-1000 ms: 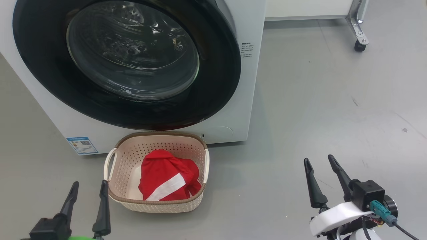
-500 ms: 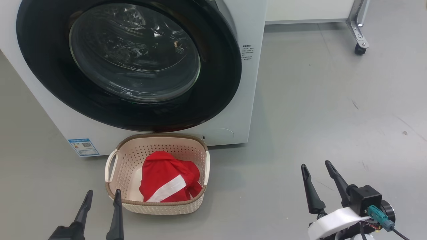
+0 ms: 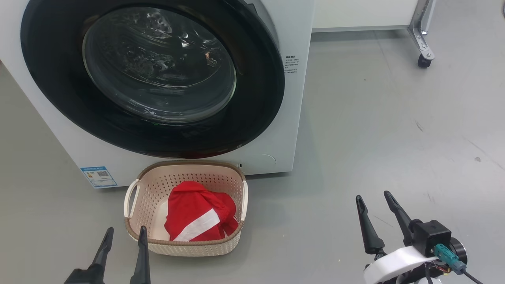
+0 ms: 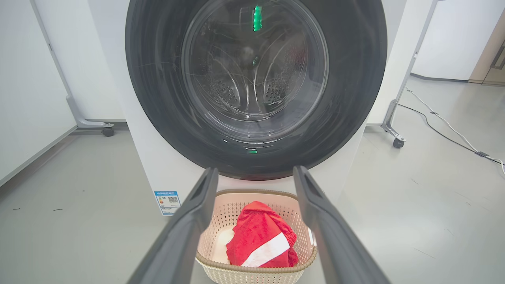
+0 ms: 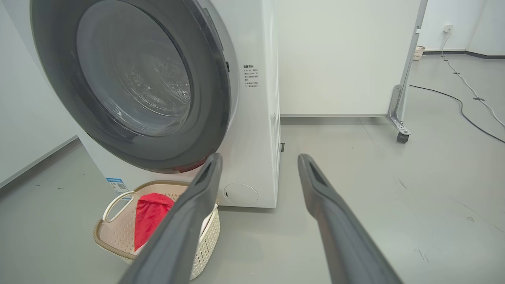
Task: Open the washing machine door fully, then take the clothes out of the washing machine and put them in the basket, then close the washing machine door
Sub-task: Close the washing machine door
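Washing machine [image 3: 298,118] sits on the grey floor [image 3: 375,118], front facing the robot. The washing machine door [image 3: 158,67] lies against the front panel and looks shut; I can't confirm from these views that it is latched. Through the glass the steel drum looks bare, no red inside. Basket [image 3: 189,248] stands on the floor just below the door's bottom edge, nearly touching the washer. The clothes [image 3: 193,215] are in the basket, bunched toward its right half. So I judge the unload done and the closing step at or near its end. To do it well: if the latch isn't home, press on the black rim near the right edge, where the right wrist view shows the door's seam, not on the glass bowl. Push straight in, one arm only, and keep the other arm clear of the basket handles. Left pincer [image 3: 126,228] is released, holding nothing, hovering just beside the basket's front left corner. Right pincer [image 3: 372,195] is released too, empty, over bare floor well apart from the basket. Count: one washer, one door, one basket, one red-and-white heap (garment number can't be told), two pincers, one blue label [image 3: 98,176].
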Tool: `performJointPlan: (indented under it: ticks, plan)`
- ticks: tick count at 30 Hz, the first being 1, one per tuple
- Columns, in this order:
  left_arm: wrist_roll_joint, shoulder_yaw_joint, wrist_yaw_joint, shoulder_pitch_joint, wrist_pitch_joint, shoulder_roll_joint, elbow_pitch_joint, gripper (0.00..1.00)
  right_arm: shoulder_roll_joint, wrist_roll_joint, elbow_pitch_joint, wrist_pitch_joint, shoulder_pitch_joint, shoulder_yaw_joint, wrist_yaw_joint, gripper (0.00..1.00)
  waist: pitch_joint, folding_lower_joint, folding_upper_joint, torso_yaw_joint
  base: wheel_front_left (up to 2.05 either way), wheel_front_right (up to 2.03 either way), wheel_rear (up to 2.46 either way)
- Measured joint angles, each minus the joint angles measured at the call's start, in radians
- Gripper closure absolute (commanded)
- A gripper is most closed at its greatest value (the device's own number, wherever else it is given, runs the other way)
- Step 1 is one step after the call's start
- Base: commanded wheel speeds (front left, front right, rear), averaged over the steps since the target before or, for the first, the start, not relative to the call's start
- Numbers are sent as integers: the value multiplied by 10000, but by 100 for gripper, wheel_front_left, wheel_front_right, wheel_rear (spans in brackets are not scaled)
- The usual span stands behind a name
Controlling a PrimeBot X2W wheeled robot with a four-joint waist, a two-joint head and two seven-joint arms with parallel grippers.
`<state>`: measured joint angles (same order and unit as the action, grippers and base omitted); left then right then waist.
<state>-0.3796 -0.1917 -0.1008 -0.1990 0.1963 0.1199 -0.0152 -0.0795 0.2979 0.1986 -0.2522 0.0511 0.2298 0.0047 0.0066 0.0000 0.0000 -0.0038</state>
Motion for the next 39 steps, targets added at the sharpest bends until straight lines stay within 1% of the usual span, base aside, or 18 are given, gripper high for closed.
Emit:
performJointPlan:
  ticks: [3, 4, 5, 6, 20, 28, 39]
  plan:
    - [31, 6, -13, -1, 0, -6, 8, 0, -2, 0, -4, 0, 2, -2, 0, 0, -6, 0, 0, 2, 0, 0, 0]
    - [31, 8, -21, -2, 0, -8, 8, 0, -2, 0, -4, 0, 2, -2, 0, 4, -6, 0, 0, 3, 0, 0, 0]
    - [31, 12, -36, -2, 0, -13, 8, 0, -2, 0, -4, 0, 3, -2, 0, 72, -5, 0, 0, 3, 0, 0, 0]
    - [33, 15, -54, -3, 0, -19, 8, 0, 0, 0, -15, 0, 5, -4, 0, 100, -3, 0, 0, 4, 0, 0, 0]
    - [182, 31, -82, -5, 0, -109, 6, 0, -44, 2, -46, 0, 28, -40, 12, 100, 59, 0, 0, 93, 0, 0, 0]
    - [337, -96, -82, 13, -2, -150, -184, 0, -224, 2, -136, 63, -133, -42, 50, 100, 258, 0, 0, 332, 0, 0, 0]
    - [428, -276, -84, 450, 31, -263, -562, 0, -625, -230, -399, 368, -1714, 167, 508, 100, 976, 0, 0, 913, 0, 0, 0]
